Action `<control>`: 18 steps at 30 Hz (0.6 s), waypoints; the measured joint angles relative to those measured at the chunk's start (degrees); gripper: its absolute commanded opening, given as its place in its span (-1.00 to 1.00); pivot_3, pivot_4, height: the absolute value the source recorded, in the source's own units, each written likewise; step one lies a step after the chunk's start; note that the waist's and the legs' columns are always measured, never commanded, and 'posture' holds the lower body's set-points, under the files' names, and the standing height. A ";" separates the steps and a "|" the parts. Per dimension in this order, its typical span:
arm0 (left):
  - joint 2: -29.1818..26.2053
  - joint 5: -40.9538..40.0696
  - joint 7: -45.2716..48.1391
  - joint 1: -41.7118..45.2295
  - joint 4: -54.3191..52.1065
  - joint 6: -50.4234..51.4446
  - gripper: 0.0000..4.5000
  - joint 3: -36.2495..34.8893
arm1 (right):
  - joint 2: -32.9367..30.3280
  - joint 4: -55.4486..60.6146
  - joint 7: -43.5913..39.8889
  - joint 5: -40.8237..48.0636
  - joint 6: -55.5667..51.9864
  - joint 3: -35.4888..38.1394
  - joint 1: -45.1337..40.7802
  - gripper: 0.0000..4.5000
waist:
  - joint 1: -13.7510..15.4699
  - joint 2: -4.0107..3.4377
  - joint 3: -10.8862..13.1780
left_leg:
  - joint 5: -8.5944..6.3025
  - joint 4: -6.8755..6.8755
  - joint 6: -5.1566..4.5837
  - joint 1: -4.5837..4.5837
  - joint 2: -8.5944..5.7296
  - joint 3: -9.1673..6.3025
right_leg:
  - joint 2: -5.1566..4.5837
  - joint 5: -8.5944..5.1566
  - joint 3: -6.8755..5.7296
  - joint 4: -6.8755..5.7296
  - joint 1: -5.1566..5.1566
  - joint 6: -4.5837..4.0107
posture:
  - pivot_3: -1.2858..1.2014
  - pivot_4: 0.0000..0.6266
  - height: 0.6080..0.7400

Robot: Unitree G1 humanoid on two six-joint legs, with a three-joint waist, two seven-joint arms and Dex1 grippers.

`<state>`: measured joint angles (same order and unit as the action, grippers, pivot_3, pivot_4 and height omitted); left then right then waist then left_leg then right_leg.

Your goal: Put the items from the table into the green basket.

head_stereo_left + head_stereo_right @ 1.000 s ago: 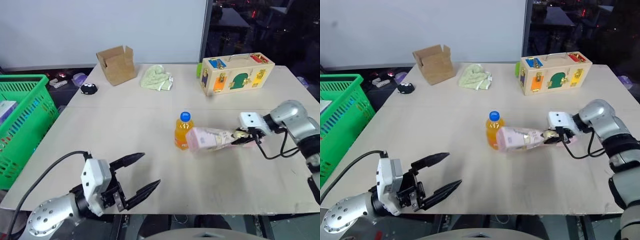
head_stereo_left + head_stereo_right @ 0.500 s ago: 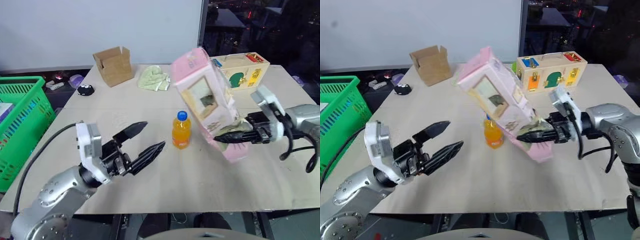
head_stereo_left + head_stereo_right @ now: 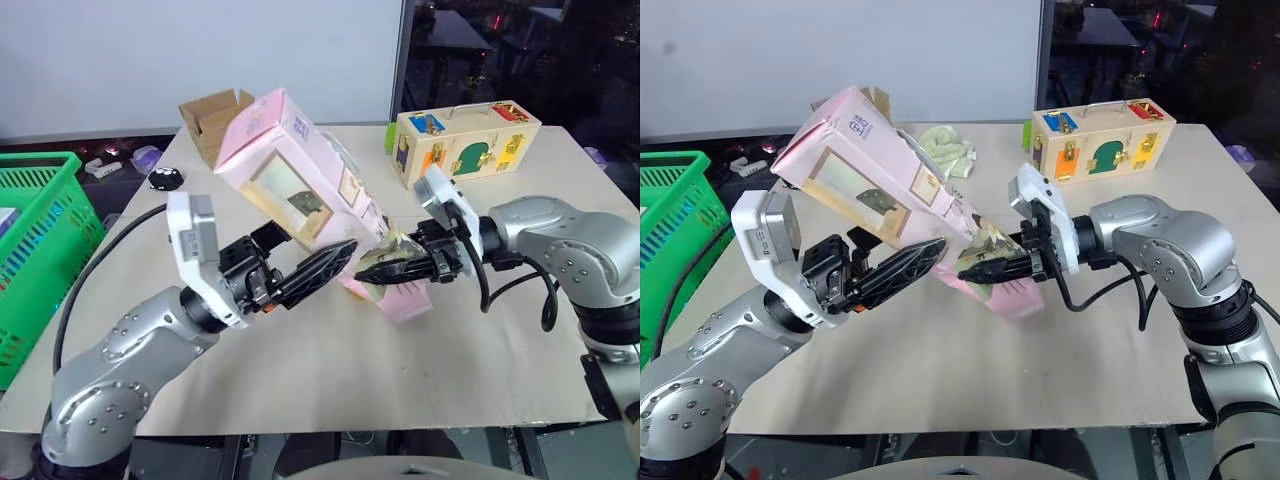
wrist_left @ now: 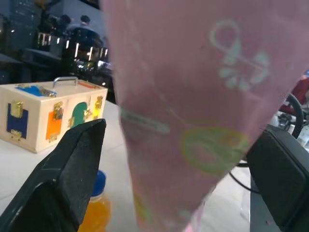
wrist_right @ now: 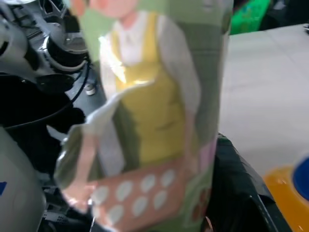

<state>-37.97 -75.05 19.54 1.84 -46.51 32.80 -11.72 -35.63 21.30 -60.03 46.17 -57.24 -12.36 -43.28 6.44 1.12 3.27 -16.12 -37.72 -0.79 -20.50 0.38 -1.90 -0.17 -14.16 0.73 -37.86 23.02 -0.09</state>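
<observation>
Nearest, the left gripper [image 3: 322,268] reaches in with its two black fingers spread wide on either side of the pink carton [image 3: 300,190], as the left wrist view shows. The right gripper [image 3: 385,268] is pinched tight on the carton's lower end, holding it tilted in the air above the table [image 3: 300,370]. The orange-drink bottle [image 4: 94,205] stands on the table behind the carton, mostly hidden by it. At the table's left, off its edge, sits the green basket [image 3: 40,235]; something pale lies inside it. Farther back stand an open cardboard box [image 3: 205,112], a wooden latch box [image 3: 470,140] and a small black object [image 3: 164,179].
</observation>
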 measured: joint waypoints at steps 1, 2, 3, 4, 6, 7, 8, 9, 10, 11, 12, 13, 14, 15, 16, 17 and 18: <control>0.22 0.02 0.00 0.06 0.01 0.00 1.00 0.52 | 0.22 -0.14 -0.44 -0.51 0.31 -0.48 -0.40 -0.46 | 0.04 0.00 0.00 | 0.00 -0.03 0.00 -0.01 0.01 -0.02 | 0.02 0.00 -0.02 -0.02 0.00 0.00 | 0.21 -1.00 1.00; 0.29 0.07 0.04 0.14 0.04 0.05 1.00 0.95 | 0.54 -0.39 -0.87 -0.83 0.59 -0.85 -0.72 -0.46 | 0.04 0.00 0.00 | 0.00 -0.06 0.00 0.00 0.01 -0.02 | 0.03 0.00 -0.03 -0.04 0.00 0.00 | 0.21 -1.00 1.00; 0.36 0.09 0.11 0.24 0.04 0.13 1.00 1.22 | 0.85 -0.65 -1.09 -1.03 0.96 -1.19 -1.03 -0.46 | 0.04 0.00 0.00 | 0.00 -0.08 0.00 0.00 0.01 -0.03 | 0.04 0.00 -0.03 -0.08 0.00 -0.01 | 0.21 -1.00 1.00; 0.42 0.05 0.83 0.24 0.37 0.32 0.72 1.62 | 1.66 -1.45 -2.00 -1.81 1.52 -2.41 -1.94 -0.48 | 0.04 -0.01 0.00 | 0.00 -0.16 0.00 0.00 0.00 -0.05 | 0.07 0.00 -0.07 -0.12 0.00 -0.01 | 0.21 -1.00 1.00; 0.49 -0.01 1.21 0.23 0.45 0.41 0.46 1.79 | 1.77 -1.63 -2.14 -2.04 1.57 -2.60 -1.97 -0.48 | 0.05 0.00 0.00 | 0.00 -0.21 0.00 -0.02 0.00 -0.07 | 0.07 0.01 -0.09 -0.12 0.00 0.00 | 0.21 -1.00 1.00; 0.61 0.00 1.42 0.18 0.72 0.42 0.41 1.79 | 1.91 -1.86 -2.54 -2.20 1.67 -2.70 -1.97 -0.48 | 0.06 -0.01 0.00 | 0.00 -0.28 0.00 -0.05 0.00 -0.08 | 0.07 0.01 -0.11 -0.14 0.00 0.00 | 0.21 -1.00 1.00; 0.69 0.01 1.57 0.13 1.12 0.42 0.11 1.74 | 2.03 -2.06 -2.87 -2.30 1.72 -2.84 -2.00 -0.34 | 0.06 -0.01 0.00 | 0.00 -0.31 0.00 -0.07 0.01 -0.09 | 0.07 0.01 -0.12 -0.14 0.00 0.00 | 0.21 -1.00 1.00; 0.85 0.05 1.76 0.00 1.59 0.41 0.10 1.72 | 2.26 -2.28 -3.14 -2.59 1.76 -2.97 -2.01 -0.20 | 0.06 -0.01 0.00 | 0.00 -0.36 0.00 -0.11 0.01 -0.10 | 0.07 0.01 -0.14 -0.14 0.00 0.01 | 0.21 -1.00 1.00; 0.99 0.07 1.88 -0.17 1.71 0.39 0.10 1.64 | 2.38 -2.40 -3.29 -2.68 1.78 -2.99 -2.02 -0.07 | 0.05 -0.01 0.00 | 0.00 -0.38 0.00 -0.12 0.01 -0.09 | 0.07 0.02 -0.13 -0.14 0.00 0.01 | 0.21 -1.00 1.00; 1.43 -0.09 2.36 -1.57 2.38 0.07 0.10 0.90 | 3.09 -2.89 -3.56 -2.66 1.99 -2.95 -2.15 0.19 | -0.01 -0.01 0.00 | 0.00 -0.39 0.00 -0.12 0.01 -0.07 | 0.05 0.02 -0.09 -0.13 0.00 0.01 | 0.21 -1.00 1.00; 1.51 -0.48 2.54 -2.29 2.64 0.00 0.10 0.78 | 3.34 -3.15 -3.63 -2.64 2.25 -2.94 -2.16 0.41 | 0.03 -0.01 0.00 | 0.00 -0.40 0.00 -0.14 0.01 -0.08 | 0.04 0.02 -0.11 -0.12 0.00 0.01 | 0.21 -1.00 1.00; 1.52 -0.62 2.54 -2.41 2.68 0.00 0.10 0.62 | 3.40 -3.19 -3.62 -2.66 2.44 -2.93 -2.16 0.52 | 0.08 -0.01 0.00 | 0.00 -0.40 0.00 -0.16 0.01 -0.09 | 0.04 0.02 -0.12 -0.12 0.01 0.01 | 0.21 -1.00 1.00; 1.52 -1.34 2.37 -3.35 2.73 -0.12 0.10 -0.95 | 4.02 -3.19 -3.32 -2.89 3.51 -2.59 -2.15 0.69 | 0.15 -0.01 0.00 | 0.00 -0.40 0.00 -0.16 0.02 -0.10 | 0.03 0.02 -0.12 -0.12 0.01 0.01 | 0.22 -1.00 1.00; 1.50 -1.69 2.12 -3.71 2.81 -0.36 0.10 -1.89 | 4.17 -3.19 -3.15 -3.00 4.01 -2.29 -2.15 0.69 | 0.21 -0.01 0.00 | 0.00 -0.40 0.00 -0.16 0.02 -0.10 | 0.03 0.02 -0.12 -0.12 0.01 0.01 | 0.22 -1.00 1.00; 1.42 -2.26 1.56 -4.57 2.90 -0.76 0.10 -4.02 | 4.49 -3.17 -2.55 -3.51 5.36 -1.68 -1.91 0.69 | 0.24 0.00 0.00 | 0.00 -0.40 0.00 -0.16 0.03 -0.10 | 0.03 0.02 -0.12 -0.12 0.02 0.01 | 0.22 -1.00 1.00; 1.29 -2.81 1.10 -5.24 3.13 -0.94 0.10 -5.97 | 4.80 -3.16 -1.93 -4.12 6.57 -0.95 -1.52 0.69 | 0.29 0.00 0.00 | 0.00 -0.40 0.00 -0.16 0.05 -0.11 | 0.03 0.02 -0.13 -0.12 0.02 0.01 | 0.23 -1.00 1.00; 1.07 -3.27 0.50 -6.06 3.50 -1.20 0.10 -8.18 | 5.15 -3.17 -1.24 -4.73 7.72 -0.28 -1.08 0.69 | 0.35 0.00 0.00 | 0.00 -0.40 0.00 -0.16 0.05 -0.10 | 0.03 0.02 -0.13 -0.12 0.02 0.01 | 0.24 -1.00 1.00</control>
<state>-36.90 -78.32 20.05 -4.22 -43.02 31.60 -19.90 -30.48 18.13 -61.27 41.44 -49.52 -12.63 -44.35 6.79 1.12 3.27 -16.12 -38.12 -0.79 -20.65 0.42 -2.00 -0.14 -14.14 0.61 -37.99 23.05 -0.08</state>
